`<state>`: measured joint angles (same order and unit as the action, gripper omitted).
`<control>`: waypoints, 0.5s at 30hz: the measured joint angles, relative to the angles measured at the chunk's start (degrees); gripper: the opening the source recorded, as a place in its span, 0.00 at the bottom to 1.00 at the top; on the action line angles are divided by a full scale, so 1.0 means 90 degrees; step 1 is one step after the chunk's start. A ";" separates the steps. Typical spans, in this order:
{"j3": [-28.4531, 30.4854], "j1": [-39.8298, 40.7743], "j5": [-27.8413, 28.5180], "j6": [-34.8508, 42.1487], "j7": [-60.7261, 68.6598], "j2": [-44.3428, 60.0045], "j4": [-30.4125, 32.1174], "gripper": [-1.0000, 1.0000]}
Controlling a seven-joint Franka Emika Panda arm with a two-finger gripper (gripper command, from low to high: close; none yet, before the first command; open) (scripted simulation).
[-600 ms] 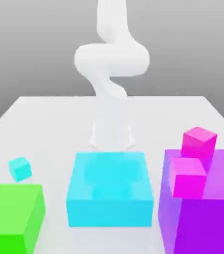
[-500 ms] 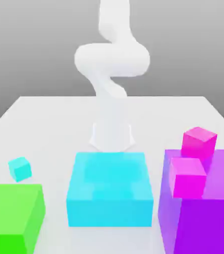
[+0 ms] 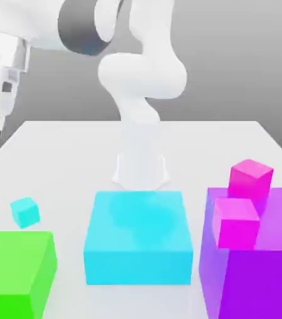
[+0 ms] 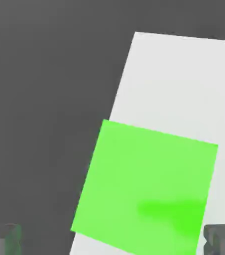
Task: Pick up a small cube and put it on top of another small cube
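Gripper (image 4: pixel 112 239) jaws stand wide apart with nothing between them as I hold the hand high over the green block (image 4: pixel 147 187) at the table's (image 3: pixel 68 149) edge, while the small cyan cube (image 3: pixel 25 212) sits at about one o'clock from that block.

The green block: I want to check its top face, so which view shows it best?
The hand view: it looks straight down on the green block, showing its whole top. The exterior view shows the green block cut off at the frame's corner.
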<state>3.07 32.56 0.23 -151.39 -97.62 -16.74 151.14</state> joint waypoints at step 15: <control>0.0474 0.1768 -0.0439 -0.1823 -0.3038 0.2566 0.1140 0.50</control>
<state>7.34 48.48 -3.72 -167.79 -124.96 6.35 161.41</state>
